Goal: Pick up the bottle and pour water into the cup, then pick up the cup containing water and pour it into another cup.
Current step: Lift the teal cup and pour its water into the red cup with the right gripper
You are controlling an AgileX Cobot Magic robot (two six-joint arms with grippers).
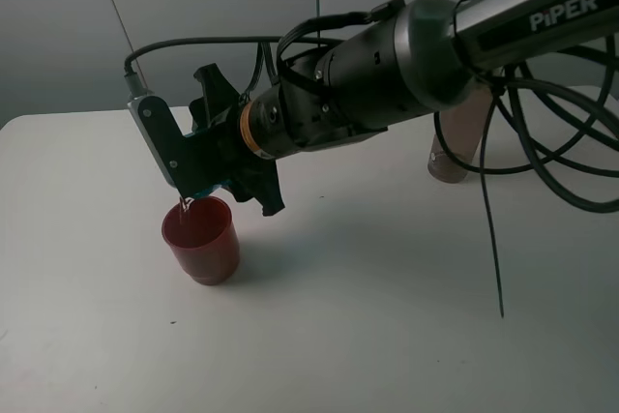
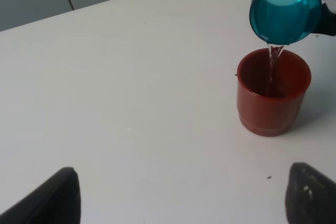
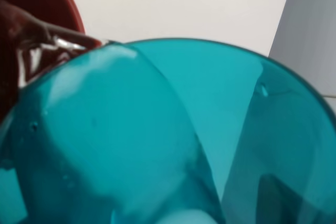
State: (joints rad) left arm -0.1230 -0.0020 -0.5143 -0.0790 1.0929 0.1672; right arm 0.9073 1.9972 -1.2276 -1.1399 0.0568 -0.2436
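Note:
My right gripper point(image 1: 196, 179) reaches across to the left side of the table and is shut on the cup point(image 1: 210, 187), a teal-blue tumbler mostly hidden by the black fingers. Seen from the left wrist, the cup point(image 2: 286, 11) is tipped mouth-down and a thin stream of water point(image 2: 273, 61) falls into another cup point(image 2: 273, 95), the squat dull-red one directly beneath. In the right wrist view the cup point(image 3: 157, 129) fills the picture, with another cup point(image 3: 31, 24) at its edge. The bottle point(image 1: 453, 147) stands at the back right, partly hidden by the arm. My left gripper point(image 2: 184, 174) is open over bare table.
Black cables point(image 1: 542, 157) hang from the right arm and loop around the bottle. The white table point(image 1: 387, 316) ends at a grey wall behind. Another cup point(image 1: 200, 239) stands alone on the left half of the table.

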